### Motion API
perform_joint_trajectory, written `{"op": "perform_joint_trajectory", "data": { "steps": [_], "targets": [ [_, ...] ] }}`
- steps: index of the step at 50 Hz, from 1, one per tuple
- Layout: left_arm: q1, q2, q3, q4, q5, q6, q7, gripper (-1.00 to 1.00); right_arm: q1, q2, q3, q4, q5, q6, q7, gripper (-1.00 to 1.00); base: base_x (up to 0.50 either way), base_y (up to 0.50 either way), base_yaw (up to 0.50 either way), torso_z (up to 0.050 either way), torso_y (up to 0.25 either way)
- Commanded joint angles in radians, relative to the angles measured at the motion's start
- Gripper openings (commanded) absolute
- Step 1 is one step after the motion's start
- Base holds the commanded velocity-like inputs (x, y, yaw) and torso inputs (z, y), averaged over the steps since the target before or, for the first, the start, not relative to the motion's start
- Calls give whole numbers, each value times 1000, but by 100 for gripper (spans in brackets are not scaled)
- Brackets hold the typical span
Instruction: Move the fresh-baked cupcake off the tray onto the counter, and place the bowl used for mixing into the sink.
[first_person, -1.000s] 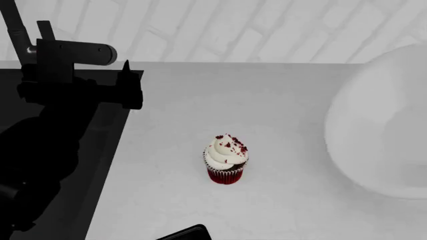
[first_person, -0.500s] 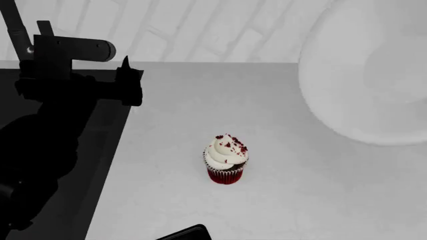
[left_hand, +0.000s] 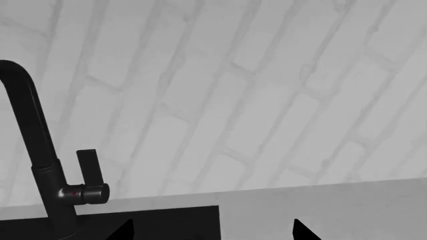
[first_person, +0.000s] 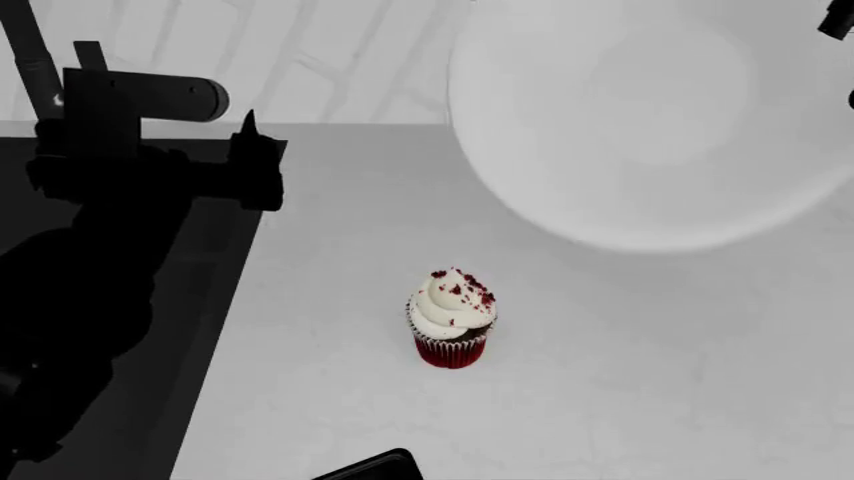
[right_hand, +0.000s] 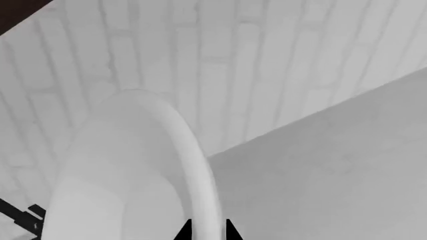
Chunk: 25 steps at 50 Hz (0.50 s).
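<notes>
The small cupcake with the red ribbed wrapper and swirled white frosting stands upright on the smooth light grey bench, clear of the small glossy black tray, of which only a corner shows at the lower edge of the head view; the two are near one another but apart. So the first half of the task looks done. The second half is under way: the large plain white round bowl is off the bench and raised in front of the white brick wall, tilted so its inside faces the head camera, up and to the right of the cupcake. The right wrist view shows the right hand with its two dark fingertips set close together on either side of the bowl's rim, so it is gripping the bowl by its edge. The deep matte black rectangular sink lies at the far left of the bench, well apart from the bowl, with its dark metal faucet standing at the back. The left hand hangs over the sink's right edge with nothing between its fingers; in the left wrist view its tips stand well apart, so it is wide. What is left, I judge, is to carry the bowl leftward past the cupcake, lower it into the basin and let go.
</notes>
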Motion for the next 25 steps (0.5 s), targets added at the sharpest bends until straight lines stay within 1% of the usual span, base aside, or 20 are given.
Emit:
{"op": "perform_joint_trajectory", "data": {
  "steps": [1, 3, 4, 6, 8, 9, 25],
  "targets": [
    [-3, -2, 1, 3, -4, -3, -1, 100, -54, -36, 14, -63, 35, -54, 36, -100, 0, 0, 0, 0, 0],
    [-3, -2, 2, 5, -4, -4, -2, 100, -72, -37, 14, -74, 5, -51, -15, -100, 0, 0, 0, 0, 0],
    [-3, -2, 2, 4, -4, -4, -2, 100, -78, -35, 11, -76, -2, -57, -2, -100, 0, 0, 0, 0, 0],
    [-5, -2, 3, 2, -4, -3, -2, 100, -87, -29, 12, -92, -30, -59, -25, -100, 0, 0, 0, 0, 0],
    [-7, 0, 4, -1, -4, -2, -1, 100, -92, -27, 10, -105, -32, -61, -17, -100, 0, 0, 0, 0, 0],
    [-7, 0, 4, -1, -4, -1, -1, 100, -77, -28, -7, -99, -29, -25, -13, -100, 0, 0, 0, 0, 0],
    [-8, 1, 8, -5, -6, 1, -1, 100, -91, -22, -2, -123, -34, -43, 4, -100, 0, 0, 0, 0, 0]
  ]
}}
